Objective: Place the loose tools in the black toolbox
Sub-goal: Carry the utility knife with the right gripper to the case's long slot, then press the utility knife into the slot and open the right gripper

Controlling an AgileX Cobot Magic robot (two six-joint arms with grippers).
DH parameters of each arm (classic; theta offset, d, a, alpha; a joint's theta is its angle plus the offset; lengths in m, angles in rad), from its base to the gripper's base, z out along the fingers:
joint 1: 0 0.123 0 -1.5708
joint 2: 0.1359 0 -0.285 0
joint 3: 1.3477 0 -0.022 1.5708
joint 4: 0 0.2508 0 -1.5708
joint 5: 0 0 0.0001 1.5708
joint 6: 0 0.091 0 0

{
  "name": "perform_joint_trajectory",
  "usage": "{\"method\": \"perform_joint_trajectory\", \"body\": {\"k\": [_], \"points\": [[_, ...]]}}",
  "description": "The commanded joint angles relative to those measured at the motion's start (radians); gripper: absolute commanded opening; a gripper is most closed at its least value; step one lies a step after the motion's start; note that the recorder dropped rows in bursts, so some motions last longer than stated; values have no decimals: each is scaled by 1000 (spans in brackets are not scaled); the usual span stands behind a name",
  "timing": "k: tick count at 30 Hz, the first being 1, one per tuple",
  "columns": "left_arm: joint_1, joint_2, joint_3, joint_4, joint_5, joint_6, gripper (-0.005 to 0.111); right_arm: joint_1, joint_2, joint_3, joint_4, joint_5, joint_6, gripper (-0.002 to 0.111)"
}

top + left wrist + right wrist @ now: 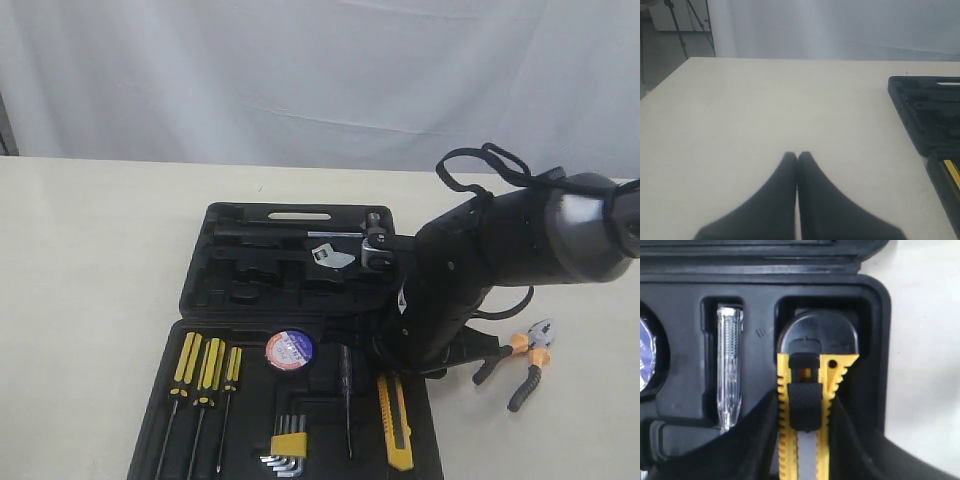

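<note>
We judge the step in hand to be seating the yellow-and-black plastic utility knife (805,370) in the large black moulded-plastic toolbox (196,285). The knife lies flat and straight in the long recess at the right-hand end of the case's near half. The right gripper (804,405) straddles it, black fingers pressed to both flanks beside the ribbed slider, so it holds the knife at a middling width.

The next move, as we see it, calls for parting the jaws and lifting straight up without dragging the knife out. After that come the black-and-orange-handled steel pliers (528,352), which lie on the cream worktop (90,250) just off the case's right edge.

The knife shows a toothed yellow body, a grey centre strip and a rounded black end cap.

The black tape roll with its blue-white label (289,349) sits in its round recess, and we cannot find the tape measure. The left gripper (797,157) is pinched closed and empty over bare worktop
</note>
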Motion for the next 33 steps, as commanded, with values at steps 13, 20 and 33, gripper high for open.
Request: {"method": "perform_joint_trajectory", "body": {"k": [13,20,33], "points": [[-5,-1,3,0,-5,-6,0,-2,5,0,-31,12,12,59],[-5,-1,3,0,-5,-6,0,-2,-15,0,-26,10,33,59],[-5,-1,3,0,-5,-6,0,-2,-177,0,-12,223,-290,0]]}}
